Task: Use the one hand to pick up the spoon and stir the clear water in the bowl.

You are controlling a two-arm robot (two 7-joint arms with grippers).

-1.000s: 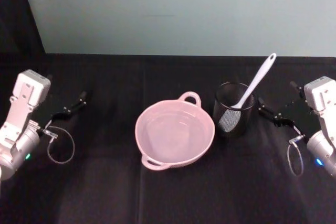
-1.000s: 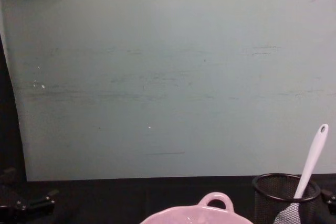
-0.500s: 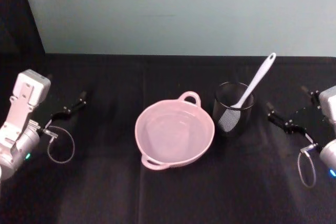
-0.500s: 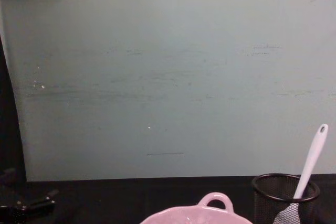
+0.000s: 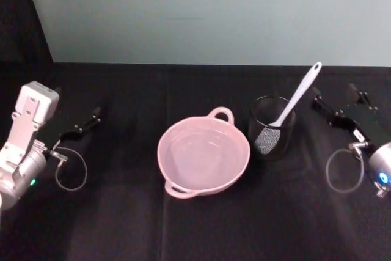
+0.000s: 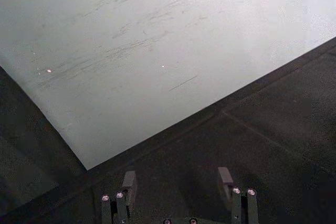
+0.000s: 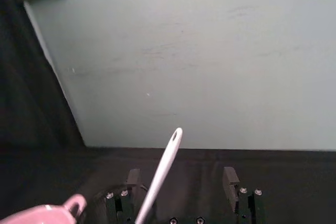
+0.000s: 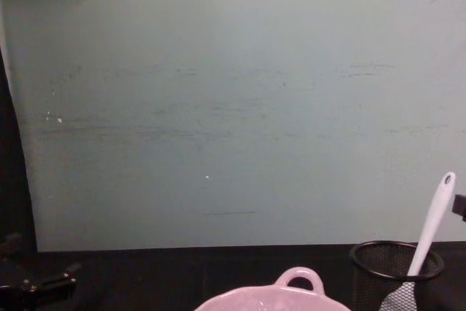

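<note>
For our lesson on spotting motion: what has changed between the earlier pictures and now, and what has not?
The right end effector, open and empty, has risen and moved forward; it is now beside the spoon, right of its handle, not touching. The spoon stays leaning in the mesh cup, the bowl is unmoved, and the left end effector stays parked, open, on the left.

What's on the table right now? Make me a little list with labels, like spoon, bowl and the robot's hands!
spoon: white, standing tilted in the black mesh cup, not held
bowl: pink, just left of the cup, looks to hold clear water
right gripper: open, right of the cup, facing the spoon handle, not touching it
left gripper: open, idle at the far left
table: covered in black cloth
</note>
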